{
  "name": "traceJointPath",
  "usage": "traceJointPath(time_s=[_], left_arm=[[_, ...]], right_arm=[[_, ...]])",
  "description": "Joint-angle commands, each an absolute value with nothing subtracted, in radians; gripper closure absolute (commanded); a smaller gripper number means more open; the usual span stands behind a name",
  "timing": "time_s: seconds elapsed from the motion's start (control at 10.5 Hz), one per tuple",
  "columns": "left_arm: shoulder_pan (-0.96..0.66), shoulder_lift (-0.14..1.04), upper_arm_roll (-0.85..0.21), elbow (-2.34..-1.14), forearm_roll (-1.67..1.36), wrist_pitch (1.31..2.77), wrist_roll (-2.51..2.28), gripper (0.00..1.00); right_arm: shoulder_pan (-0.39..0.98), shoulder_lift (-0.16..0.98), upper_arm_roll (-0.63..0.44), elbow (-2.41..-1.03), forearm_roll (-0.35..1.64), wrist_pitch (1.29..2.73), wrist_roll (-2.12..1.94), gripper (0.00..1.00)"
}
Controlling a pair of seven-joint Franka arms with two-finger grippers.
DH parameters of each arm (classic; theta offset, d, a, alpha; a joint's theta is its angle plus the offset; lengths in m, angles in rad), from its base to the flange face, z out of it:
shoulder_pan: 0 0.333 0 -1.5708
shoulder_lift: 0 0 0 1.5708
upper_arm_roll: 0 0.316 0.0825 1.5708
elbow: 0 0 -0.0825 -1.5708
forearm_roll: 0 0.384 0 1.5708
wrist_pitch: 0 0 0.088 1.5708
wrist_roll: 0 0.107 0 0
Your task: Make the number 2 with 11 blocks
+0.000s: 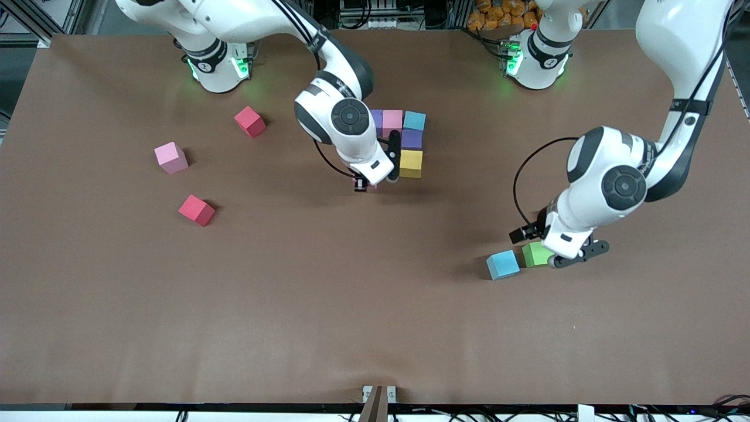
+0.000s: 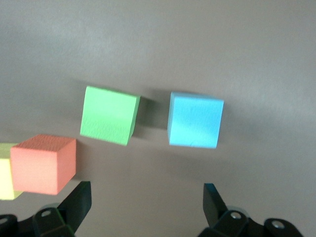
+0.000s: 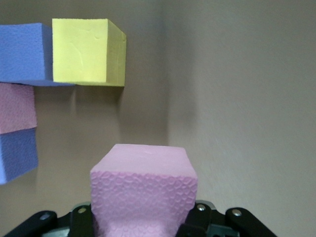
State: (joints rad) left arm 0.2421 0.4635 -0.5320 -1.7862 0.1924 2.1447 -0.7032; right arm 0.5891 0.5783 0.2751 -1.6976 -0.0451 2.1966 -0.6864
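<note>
Mid-table, five blocks stand joined: purple [image 1: 377, 119], pink [image 1: 392, 120] and light blue [image 1: 414, 121] in a row, then purple [image 1: 412, 139] and yellow [image 1: 411, 163] nearer the camera. My right gripper [image 1: 389, 171] is beside the yellow block [image 3: 81, 49], shut on a pink block [image 3: 143, 182]. My left gripper [image 1: 577, 256] is low beside a green block [image 1: 536, 254] and a light blue block [image 1: 503, 264]. Its fingers [image 2: 79, 200] are spread wide with bare table between them. An orange block [image 2: 43, 164] lies close to one finger; the arm hides it in the front view.
Three loose blocks lie toward the right arm's end of the table: red [image 1: 250, 121], pink [image 1: 170, 157] and a deeper pink-red one [image 1: 197, 210]. The brown table [image 1: 351, 305] stretches toward the camera.
</note>
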Motion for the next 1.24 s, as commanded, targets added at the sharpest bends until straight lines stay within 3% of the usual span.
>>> traceJointPath(time_s=[0.0, 0.38, 0.67, 1.15], left_arm=[[0.213, 0.521, -0.529, -1.698, 0.218, 2.128, -0.755, 0.0], [0.166, 0.627, -0.505, -1.586, 0.273, 2.128, -0.756, 0.0], [0.027, 0.647, -0.381, -1.551, 0.292, 2.125, -0.788, 0.0], [-0.003, 0.681, -0.368, -1.539, 0.301, 2.126, -0.851, 0.0]], right_arm=[[0.638, 0.618, 0.268, -1.686, -0.061, 2.238, -0.715, 1.0], [0.693, 0.644, 0.267, -1.693, -0.067, 2.276, -0.707, 1.0], [0.703, 0.646, 0.267, -1.735, -0.071, 2.321, -0.703, 1.0], [0.715, 0.657, 0.265, -1.74, -0.071, 2.33, -0.687, 1.0]])
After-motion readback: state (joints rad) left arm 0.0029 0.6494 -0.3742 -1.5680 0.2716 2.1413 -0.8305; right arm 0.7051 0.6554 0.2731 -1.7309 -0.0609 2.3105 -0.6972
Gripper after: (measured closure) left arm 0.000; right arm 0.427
